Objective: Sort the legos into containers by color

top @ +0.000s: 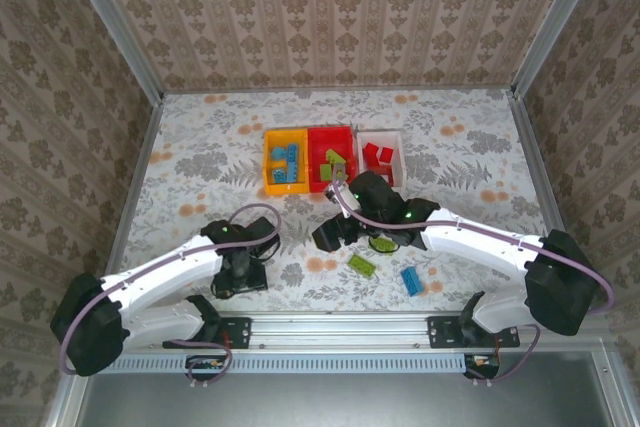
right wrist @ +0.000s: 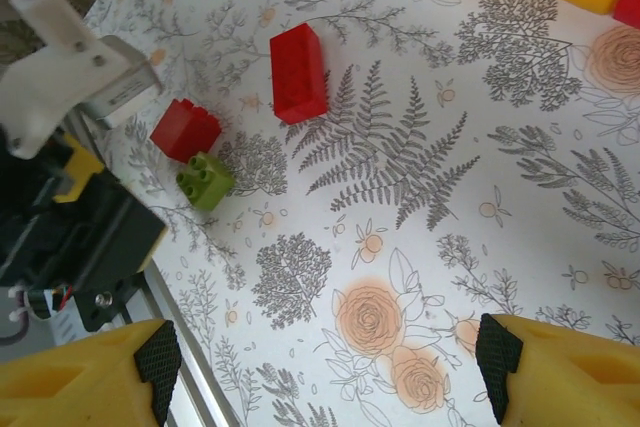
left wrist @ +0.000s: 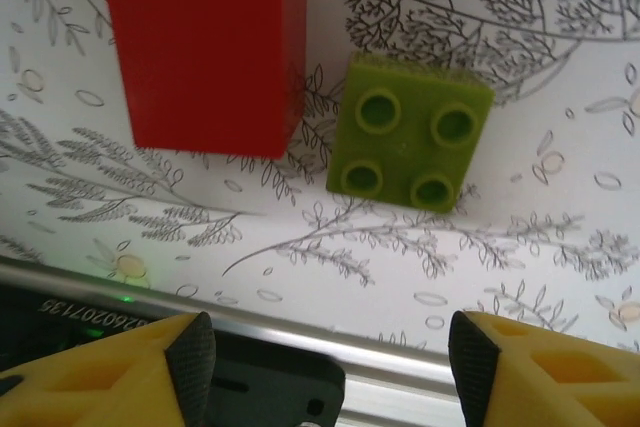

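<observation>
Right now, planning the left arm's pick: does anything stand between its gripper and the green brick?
Nothing visible does: in the left wrist view, the left gripper, open, faces the green brick across bare patterned table. A red brick lies close beside it, toward the picture's left, and might crowd one finger.

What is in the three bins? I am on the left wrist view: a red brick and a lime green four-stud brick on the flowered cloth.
Observer: From above, the yellow-orange bin holds blue bricks, the red bin holds green bricks, and the white bin holds red bricks.
Operator: Anything loose besides my two?
Observer: At least a green brick and a blue brick, lying on the cloth beside the right arm.
Operator: Is the right end effector carrying one?
Observer: No. In its wrist view the right end effector is open, with nothing between its fingers.
</observation>
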Controlling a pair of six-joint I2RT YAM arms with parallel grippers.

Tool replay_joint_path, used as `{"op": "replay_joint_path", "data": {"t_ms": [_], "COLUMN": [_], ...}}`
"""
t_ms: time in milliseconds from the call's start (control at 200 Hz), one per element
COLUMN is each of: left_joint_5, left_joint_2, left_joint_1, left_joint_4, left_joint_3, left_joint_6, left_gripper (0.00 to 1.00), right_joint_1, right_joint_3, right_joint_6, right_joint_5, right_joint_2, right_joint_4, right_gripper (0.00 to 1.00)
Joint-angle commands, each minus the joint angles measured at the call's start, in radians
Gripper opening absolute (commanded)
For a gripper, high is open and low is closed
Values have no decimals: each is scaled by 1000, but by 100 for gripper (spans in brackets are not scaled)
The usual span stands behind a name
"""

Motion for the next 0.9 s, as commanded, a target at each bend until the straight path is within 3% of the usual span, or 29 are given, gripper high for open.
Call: {"op": "replay_joint_path", "data": {"t_ms": [0, 220, 395, 745, 895], "left_joint_5": [33, 56, 63, 59, 24], "left_joint_2": [23, 115, 168, 232, 192], "left_joint_1": [51, 132, 151, 148, 105], "left_joint_4": [91, 153, 189, 231, 173], "left_joint_3": [-15, -1, 1, 23, 120], "left_joint_6": [64, 202, 237, 263, 248], "left_gripper": [64, 61, 56, 34, 31], "right_joint_1": [9, 11, 12, 11, -5], "right_joint_3": [23, 34, 42, 48, 59], "right_joint_6": [-11, 2, 10, 21, 13], "right_joint_5": [-56, -47, -34, -26, 37], "right_joint_2": [6, 14, 14, 14, -25], "right_joint_4": [16, 4, 1, -12, -49], "right_gripper": [81, 80, 80, 79, 79]}}
